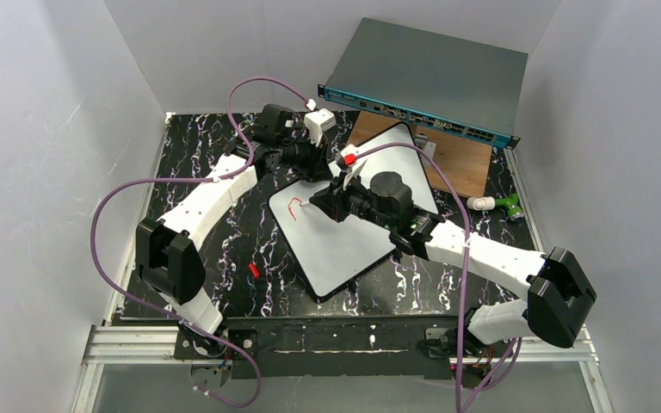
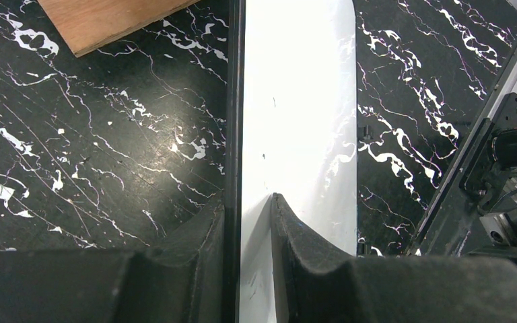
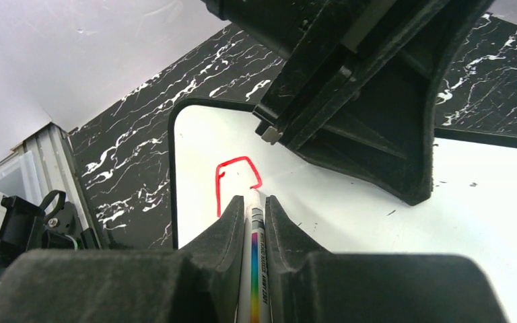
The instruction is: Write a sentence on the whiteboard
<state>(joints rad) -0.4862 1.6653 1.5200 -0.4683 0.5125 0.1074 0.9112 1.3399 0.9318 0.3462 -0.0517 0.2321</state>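
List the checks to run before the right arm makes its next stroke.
1. Marker clamped in right jaws: ok.
2. Left jaws gripping the whiteboard by its edge: ok.
3. Marker tip touching the board: cannot tell.
4. Red stroke begun near the board's corner: ok.
5. Bare white surface beside the stroke for more letters: ok.

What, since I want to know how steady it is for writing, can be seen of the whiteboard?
The whiteboard is a glossy white rectangle with rounded corners and a thin dark rim, held up at a tilt above the black marbled table, its far corner toward a wooden board. The left gripper is clamped on its far edge. A red stroke sits near its left corner, where the marker in the right gripper touches it.
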